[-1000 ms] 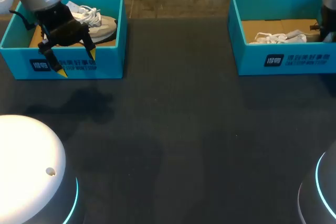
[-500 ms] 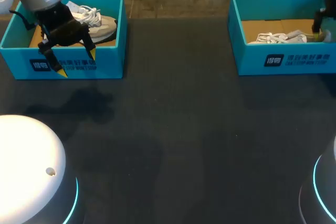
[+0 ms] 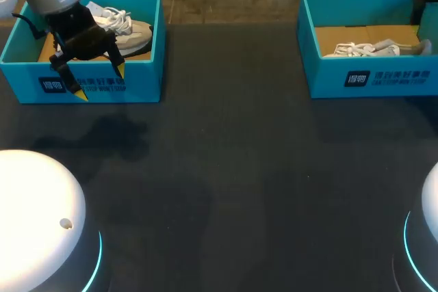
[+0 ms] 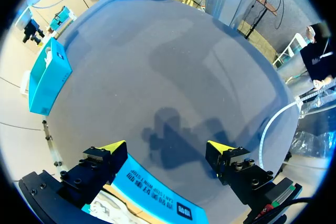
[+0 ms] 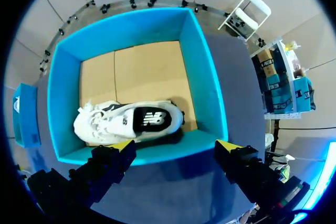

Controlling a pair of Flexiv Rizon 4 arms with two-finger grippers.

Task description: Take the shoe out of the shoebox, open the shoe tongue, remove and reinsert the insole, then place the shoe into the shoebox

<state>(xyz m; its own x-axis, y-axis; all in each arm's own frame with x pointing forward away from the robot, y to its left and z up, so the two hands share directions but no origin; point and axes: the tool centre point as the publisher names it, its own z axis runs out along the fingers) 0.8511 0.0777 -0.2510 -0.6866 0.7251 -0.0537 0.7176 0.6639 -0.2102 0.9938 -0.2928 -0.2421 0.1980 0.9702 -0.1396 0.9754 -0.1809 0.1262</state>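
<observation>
Well, just let go of the right shoe: the left shoe (image 3: 133, 32) lies in the left shoebox (image 3: 145, 76) and the right shoe (image 5: 131, 121) in the right shoebox (image 5: 205, 77), far across the table (image 3: 226, 169), with left end effector (image 3: 101, 81) and right end effector (image 5: 176, 145) hovering above, both spread wide and empty.

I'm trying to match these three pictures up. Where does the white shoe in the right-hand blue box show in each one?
Head view: the white shoe lies inside the right shoebox, upper right.
Left wrist view: a bit of the shoe shows inside that box, far across the table.
Right wrist view: it lies in the box, against the near wall, just ahead of the right gripper.
Shared landmark: the blue shoebox itself.
</observation>
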